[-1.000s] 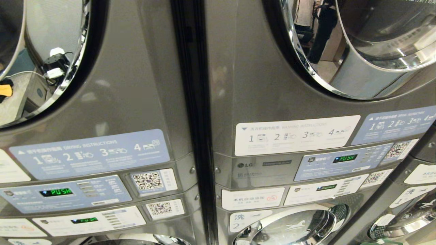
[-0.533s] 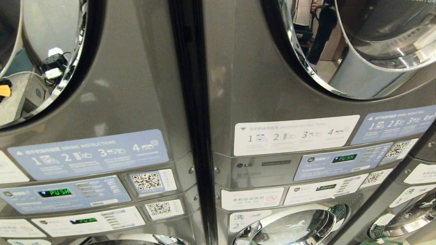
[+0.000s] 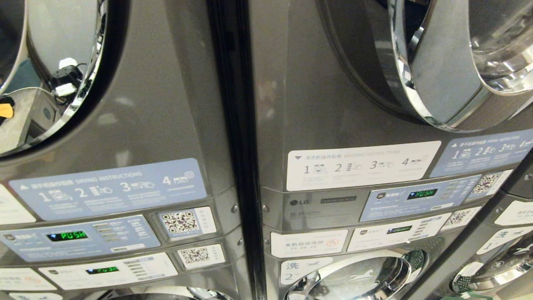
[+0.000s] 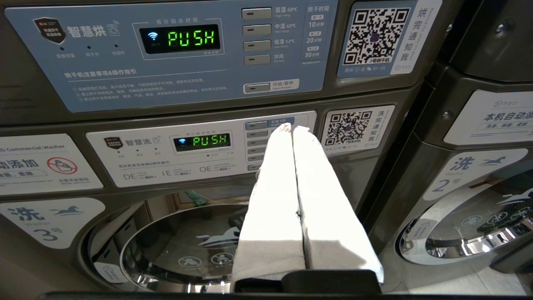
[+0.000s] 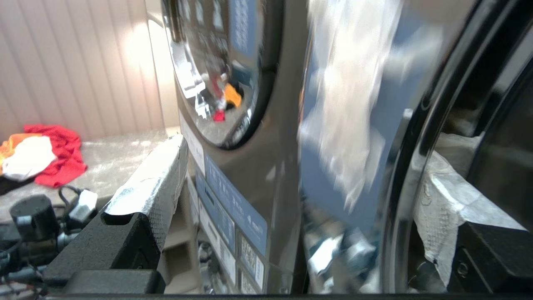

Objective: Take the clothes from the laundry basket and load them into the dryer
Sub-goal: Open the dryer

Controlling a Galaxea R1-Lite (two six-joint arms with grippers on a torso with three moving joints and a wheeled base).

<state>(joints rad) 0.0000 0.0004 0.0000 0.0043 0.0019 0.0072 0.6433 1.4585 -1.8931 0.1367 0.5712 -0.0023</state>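
Dryer [image 3: 316, 104] door [image 3: 441, 71] stands ajar on the right stack, chrome rim swung off the front. Step looks like door opening. Right gripper [image 5: 291, 200] at that rim, fingers spread wide, empty. Left gripper [image 4: 291, 137] parked at the panels, fingers pressed together. Clothes in view, basket out of view. Next: swing wider; rim close.

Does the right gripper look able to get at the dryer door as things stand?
Probably yes: the right gripper is open with the dryer door edge between its fingers, nothing blocking.
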